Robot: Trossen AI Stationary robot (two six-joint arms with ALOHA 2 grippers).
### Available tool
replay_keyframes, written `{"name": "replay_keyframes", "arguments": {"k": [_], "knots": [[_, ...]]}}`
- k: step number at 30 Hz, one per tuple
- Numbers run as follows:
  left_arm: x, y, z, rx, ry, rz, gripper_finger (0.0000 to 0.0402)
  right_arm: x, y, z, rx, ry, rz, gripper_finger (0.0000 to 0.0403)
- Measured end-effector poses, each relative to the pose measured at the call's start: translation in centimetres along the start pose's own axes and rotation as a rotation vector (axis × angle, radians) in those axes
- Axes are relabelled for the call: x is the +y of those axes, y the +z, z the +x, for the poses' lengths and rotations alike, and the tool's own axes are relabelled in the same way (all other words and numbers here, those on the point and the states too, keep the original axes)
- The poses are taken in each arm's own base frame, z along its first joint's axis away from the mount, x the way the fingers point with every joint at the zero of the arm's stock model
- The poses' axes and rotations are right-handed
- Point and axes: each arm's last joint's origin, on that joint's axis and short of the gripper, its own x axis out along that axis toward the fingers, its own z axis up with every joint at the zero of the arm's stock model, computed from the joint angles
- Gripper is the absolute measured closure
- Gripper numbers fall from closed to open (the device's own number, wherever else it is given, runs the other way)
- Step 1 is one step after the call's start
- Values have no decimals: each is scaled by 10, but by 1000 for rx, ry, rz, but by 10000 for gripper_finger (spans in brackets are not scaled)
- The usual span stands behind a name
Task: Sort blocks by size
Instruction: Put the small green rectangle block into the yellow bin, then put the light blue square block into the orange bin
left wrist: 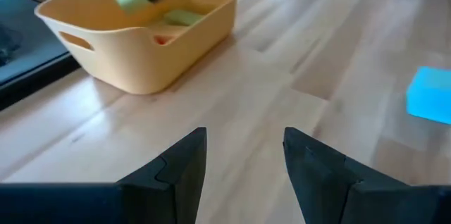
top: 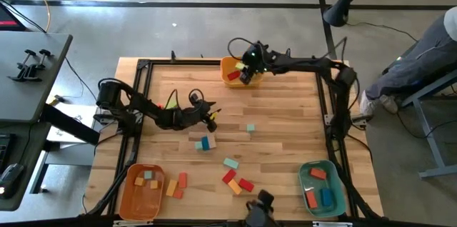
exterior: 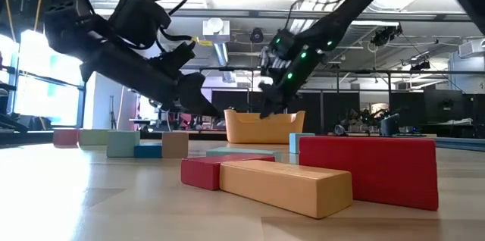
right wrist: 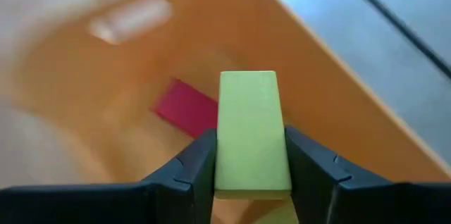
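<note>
My right gripper [right wrist: 250, 160] pinches a green block [right wrist: 252, 132] lengthwise, probably just above the yellow bin [top: 230, 65]; my left gripper [left wrist: 243, 160] waits spread mid-table.

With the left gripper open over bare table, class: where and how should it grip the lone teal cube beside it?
Left gripper should probably descend from straight above on the teal cube, fingers on two opposite flat side faces. It sits alone on the table, with nothing crowding those sides.

Bare wood ahead of left fingers [left wrist: 184, 171], yellow bin [left wrist: 141, 55] beyond (teal block [left wrist: 430, 94] aside)
</note>
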Motion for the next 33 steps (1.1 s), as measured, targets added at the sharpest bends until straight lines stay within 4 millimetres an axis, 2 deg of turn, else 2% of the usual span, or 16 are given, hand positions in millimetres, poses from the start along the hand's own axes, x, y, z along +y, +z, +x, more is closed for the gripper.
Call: {"name": "replay_keyframes", "arguments": {"k": [2,5,12,18,22,26,30,33], "knots": [[3,1,2,-2,10,7,225,-6,-1,10,66,-43,9,255],[7,3,4,-17,23,11,225,-13,2,14,132,-100,8,244],[9,8,6,-54,28,-24,225,-27,6,8,190,-105,1,239],[5,10,3,-80,5,-104,225,-23,9,-1,224,-91,-45,237],[-4,9,-2,-81,-33,-153,225,-11,13,-19,222,-75,-70,237],[-17,7,-10,-86,-86,-159,225,9,7,-53,136,-59,-121,239],[-29,10,-19,-128,-146,-166,225,31,-19,-93,4,-36,-149,253],[-37,18,-23,-185,-179,-147,225,52,-37,-119,-157,16,-154,260]]}}
